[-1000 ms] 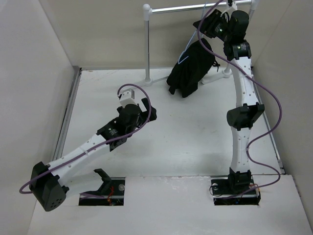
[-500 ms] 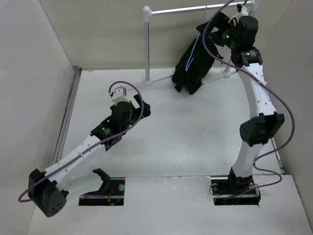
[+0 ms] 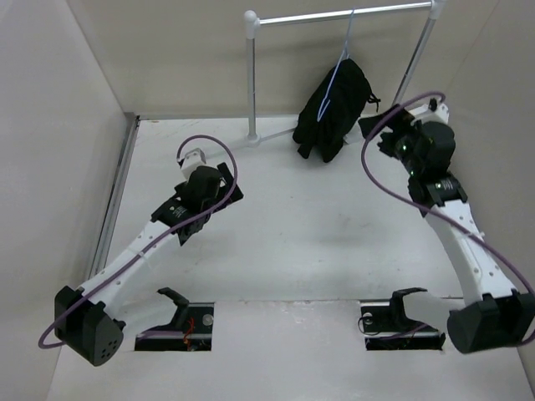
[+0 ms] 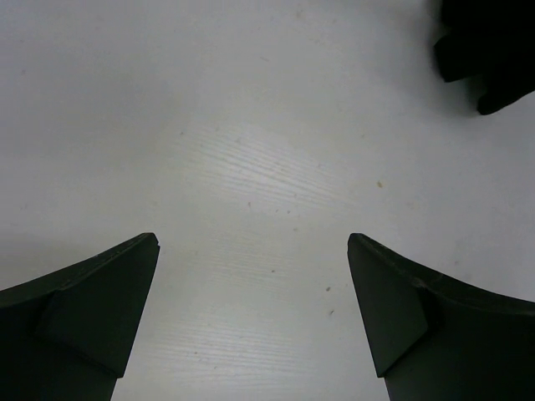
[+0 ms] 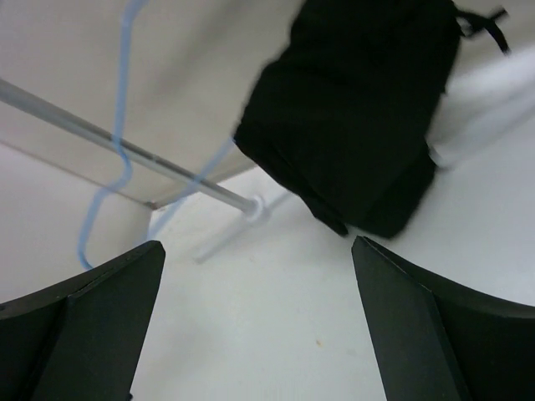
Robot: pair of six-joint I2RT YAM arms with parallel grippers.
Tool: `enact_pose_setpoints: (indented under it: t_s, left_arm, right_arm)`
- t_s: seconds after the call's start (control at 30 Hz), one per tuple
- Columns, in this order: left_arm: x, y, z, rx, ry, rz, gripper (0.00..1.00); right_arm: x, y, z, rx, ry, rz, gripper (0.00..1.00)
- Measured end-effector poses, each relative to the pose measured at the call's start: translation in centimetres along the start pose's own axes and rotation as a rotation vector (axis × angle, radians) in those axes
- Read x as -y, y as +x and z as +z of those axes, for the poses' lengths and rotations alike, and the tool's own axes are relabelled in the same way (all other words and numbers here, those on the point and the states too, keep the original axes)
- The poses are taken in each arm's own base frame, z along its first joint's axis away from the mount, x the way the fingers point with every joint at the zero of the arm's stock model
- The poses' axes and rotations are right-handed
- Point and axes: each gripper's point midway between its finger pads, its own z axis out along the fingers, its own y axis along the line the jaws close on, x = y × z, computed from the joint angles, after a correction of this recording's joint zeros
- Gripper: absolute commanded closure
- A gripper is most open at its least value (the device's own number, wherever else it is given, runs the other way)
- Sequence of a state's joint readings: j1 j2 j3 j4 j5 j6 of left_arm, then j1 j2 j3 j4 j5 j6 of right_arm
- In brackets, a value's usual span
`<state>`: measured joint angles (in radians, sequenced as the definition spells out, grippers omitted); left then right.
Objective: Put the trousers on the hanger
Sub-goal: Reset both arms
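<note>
The black trousers (image 3: pixel 334 109) are draped in a bundle over the pale blue hanger (image 3: pixel 338 71), whose hook sits on the rail (image 3: pixel 334 15). In the top view my right gripper (image 3: pixel 378 132) is open, right of the trousers, below the rail and clear of both. In its wrist view the right gripper (image 5: pixel 257 244) is empty, with the trousers (image 5: pixel 368 109) and hanger (image 5: pixel 121 109) ahead. My left gripper (image 3: pixel 226 188) is open over the table, left of the garment. Its wrist view shows the left gripper (image 4: pixel 251 240) empty, the trousers (image 4: pixel 493 42) at top right.
The white rail stand has an upright post (image 3: pixel 252 75) at the left and a slanted one (image 3: pixel 416 63) at the right, with feet on the table behind the trousers. Walls close in the table (image 3: pixel 318 234) on the left, back and right.
My right gripper has opened and let go of the hanger, then dropped back down and to the right. The trousers now hang from the rail. My left arm has drawn back slightly left.
</note>
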<state>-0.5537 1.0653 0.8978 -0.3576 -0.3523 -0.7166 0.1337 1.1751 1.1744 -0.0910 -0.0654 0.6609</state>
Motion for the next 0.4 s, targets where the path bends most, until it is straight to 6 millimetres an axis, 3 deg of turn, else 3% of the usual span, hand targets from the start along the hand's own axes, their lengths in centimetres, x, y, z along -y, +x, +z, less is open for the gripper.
enact_pose_setpoints:
  t_s: [0.27,0.4]
  left_arm:
    - [-2.3,2.8,0.8,-0.106,-0.104,0.061,0.0]
    - [-2.0,3.4,0.8,-0.123,-0.099,0.078,0.0]
  right_arm:
    - [9.0,11.5,-6.2,-0.18,0.248,0.028,0.0]
    - [10.3,13.6,-8.6,-0.211,0.281,0.039,0.0]
